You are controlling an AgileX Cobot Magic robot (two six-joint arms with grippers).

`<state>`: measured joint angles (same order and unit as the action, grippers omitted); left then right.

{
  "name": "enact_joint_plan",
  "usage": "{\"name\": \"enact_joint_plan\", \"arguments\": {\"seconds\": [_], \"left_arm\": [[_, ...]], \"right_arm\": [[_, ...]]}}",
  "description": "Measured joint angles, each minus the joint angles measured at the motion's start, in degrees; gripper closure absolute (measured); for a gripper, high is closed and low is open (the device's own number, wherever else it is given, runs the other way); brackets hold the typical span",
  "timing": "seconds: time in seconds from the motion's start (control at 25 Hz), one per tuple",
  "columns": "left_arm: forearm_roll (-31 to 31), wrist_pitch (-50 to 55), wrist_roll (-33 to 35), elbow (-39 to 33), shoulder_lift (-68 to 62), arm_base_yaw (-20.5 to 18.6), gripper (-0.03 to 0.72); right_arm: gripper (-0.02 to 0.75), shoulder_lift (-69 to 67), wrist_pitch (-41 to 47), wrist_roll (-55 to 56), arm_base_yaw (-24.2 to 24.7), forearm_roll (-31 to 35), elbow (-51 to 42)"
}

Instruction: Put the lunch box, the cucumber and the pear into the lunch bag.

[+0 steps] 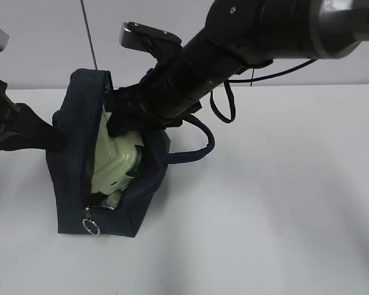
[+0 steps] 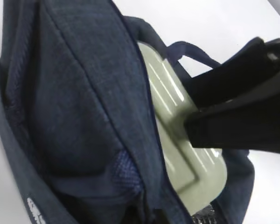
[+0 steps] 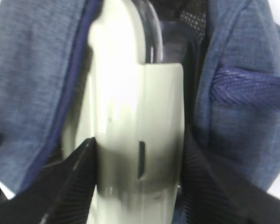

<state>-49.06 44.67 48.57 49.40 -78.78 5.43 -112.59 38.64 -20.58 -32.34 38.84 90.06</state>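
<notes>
- Navy fabric lunch bag point(image 1: 67, 184) stands open-topped on the white table point(image 1: 283, 203), surrounding both jaws of the right gripper point(image 3: 137, 182).
- Sage-lidded lunch box point(image 3: 130, 126) sits on edge between those jaws, partly inside the bag; whether they press it, I cannot tell.
- Left gripper point(image 1: 52, 140), jaws closed, meets the bag's outer wall.

I count one lunch bag point(image 1: 74, 184) on the worktop point(image 1: 283, 203) and one lunch box point(image 1: 117, 163) standing in its mouth. Two robot arms reach in, one from each side. One zipper ring point(image 1: 91, 228) hangs at the bag's near end.
</notes>
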Motion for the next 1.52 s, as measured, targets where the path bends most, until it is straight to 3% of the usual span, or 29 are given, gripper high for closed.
{"name": "enact_joint_plan", "arguments": {"seconds": [0.2,0.36,0.48,0.64,1.2,1.36,1.44,1.52], "left_arm": [[0.00,0.16,0.00,0.00,0.00,0.00,0.687],[-0.17,0.27,0.00,0.00,0.00,0.00,0.687],[-0.17,0.22,0.00,0.00,0.00,0.00,0.687],[-0.17,0.22,0.00,0.00,0.00,0.00,0.687],[-0.17,0.32,0.00,0.00,0.00,0.00,0.687],[-0.17,1.28,0.00,0.00,0.00,0.00,0.687],[-0.17,1.51,0.00,0.00,0.00,0.20,0.687],[-0.19,1.51,0.00,0.00,0.00,1.43,0.687]], "right_arm": [[0.279,1.18,0.95,-0.54,0.00,-0.88,2.99],[0.276,3.38,1.34,0.10,0.00,-5.22,4.30],[0.274,4.71,3.11,7.52,0.00,-15.07,4.57],[0.274,4.73,6.16,15.06,0.46,-23.43,4.57],[0.286,-2.68,8.44,17.28,0.53,-21.02,4.66],[0.650,-3.29,8.44,17.76,0.64,-23.11,4.66],[0.715,-2.82,8.94,19.33,1.12,-25.31,4.66],[0.726,-1.71,10.52,20.58,1.60,-27.39,4.66]]}}
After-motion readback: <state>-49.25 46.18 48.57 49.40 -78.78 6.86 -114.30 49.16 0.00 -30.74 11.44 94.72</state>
